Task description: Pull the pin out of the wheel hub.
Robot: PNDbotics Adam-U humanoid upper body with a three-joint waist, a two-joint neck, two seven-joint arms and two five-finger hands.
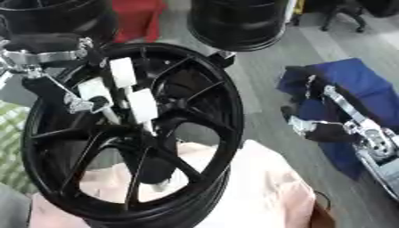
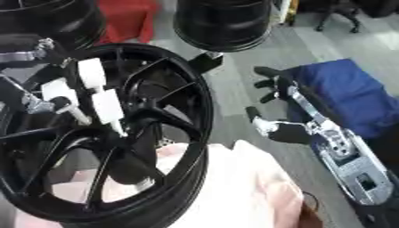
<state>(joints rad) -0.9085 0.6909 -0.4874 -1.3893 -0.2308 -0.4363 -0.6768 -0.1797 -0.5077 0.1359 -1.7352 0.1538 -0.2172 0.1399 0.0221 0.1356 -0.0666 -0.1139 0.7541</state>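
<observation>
A black spoked wheel rim [image 1: 210, 95] lies tilted on a pale pink cloth [image 1: 257, 187]. Its hub [image 1: 144, 138] sits at the middle of the spokes. My left hand [image 1: 128, 95], black and silver, comes in from the upper left and reaches down over the hub. Thin pale rods [image 1: 110, 115] show just below three white blocks, pointing at the hub; I cannot make out whether one is the pin or whether it is held. A pale stub [image 1: 160, 185] shows under the hub. My right hand [image 2: 290, 131] hangs open at the right, away from the wheel.
A blue cloth [image 2: 355, 95] lies on the grey floor beneath my right arm. Another black rim or tyre [image 2: 222, 24] stands behind the wheel, one more [image 1: 54, 15] at the top left, with a red object [image 1: 136, 15] between them.
</observation>
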